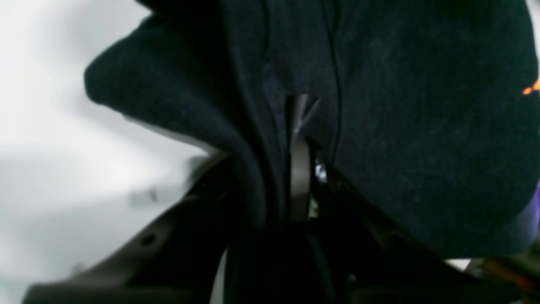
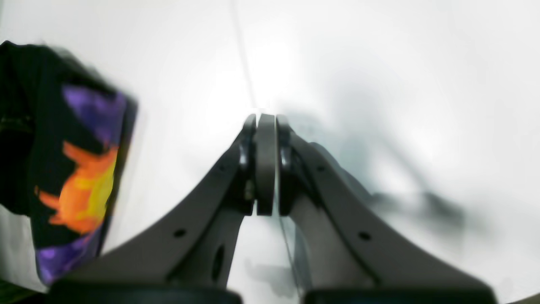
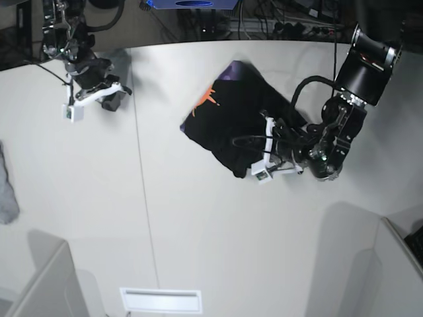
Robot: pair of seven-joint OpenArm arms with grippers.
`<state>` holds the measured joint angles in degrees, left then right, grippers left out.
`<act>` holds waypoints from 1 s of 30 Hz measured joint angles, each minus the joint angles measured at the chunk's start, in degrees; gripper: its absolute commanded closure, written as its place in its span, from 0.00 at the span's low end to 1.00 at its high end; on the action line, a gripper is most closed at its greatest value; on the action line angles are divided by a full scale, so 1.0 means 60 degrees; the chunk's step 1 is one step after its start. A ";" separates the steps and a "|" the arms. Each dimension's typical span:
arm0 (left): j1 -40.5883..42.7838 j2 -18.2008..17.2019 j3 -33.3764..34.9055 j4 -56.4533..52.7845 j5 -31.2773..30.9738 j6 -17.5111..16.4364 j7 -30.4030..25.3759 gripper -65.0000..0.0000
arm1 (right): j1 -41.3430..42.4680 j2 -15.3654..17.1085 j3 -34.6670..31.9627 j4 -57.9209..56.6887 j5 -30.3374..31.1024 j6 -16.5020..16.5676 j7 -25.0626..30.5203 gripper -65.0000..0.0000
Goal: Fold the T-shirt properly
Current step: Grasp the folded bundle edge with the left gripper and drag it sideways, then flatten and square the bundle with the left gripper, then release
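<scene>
The black T-shirt point(image 3: 231, 119) lies bunched and partly folded on the white table point(image 3: 198, 231), its orange and purple print showing at the far corner. My left gripper point(image 3: 252, 149) is at the shirt's near right edge. In the left wrist view its jaws point(image 1: 291, 126) are closed on a fold of black fabric point(image 1: 400, 126), with a grey pad point(image 1: 299, 169) showing against the cloth. My right gripper point(image 3: 109, 99) hovers at the far left, away from the shirt. The right wrist view shows it shut point(image 2: 265, 122) and empty, with the printed shirt part point(image 2: 80, 169) off to its left.
A small grey cloth point(image 3: 6, 191) lies at the table's left edge. A white slotted plate point(image 3: 160, 300) sits at the near edge. Grey partitions stand at the near left point(image 3: 39, 284) and near right point(image 3: 396, 264). Cables and gear crowd the back.
</scene>
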<state>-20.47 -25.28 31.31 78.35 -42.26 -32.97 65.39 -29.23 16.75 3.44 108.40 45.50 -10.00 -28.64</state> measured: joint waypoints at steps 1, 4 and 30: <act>-0.0331 -0.0029 0.0495 -0.0007 -0.0004 0.0004 0.0011 1.00 | -0.0055 -0.0171 0.0120 0.0000 -0.0004 0.0000 0.0007 1.00; -0.1188 0.0022 0.1701 -0.0033 0.0044 -0.0004 0.0033 1.00 | -0.0182 -0.0630 0.0466 0.0000 0.0025 0.0000 -0.0015 1.00; -0.4477 0.2466 0.7923 -0.2535 0.0346 -0.0044 -0.4080 1.00 | -0.0663 -0.1461 0.0641 -0.0004 -0.0051 0.0004 0.0022 1.00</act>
<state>-47.33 -10.48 78.85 63.13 -40.18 -33.23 40.91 -33.21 7.99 7.29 108.38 45.19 -9.98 -28.51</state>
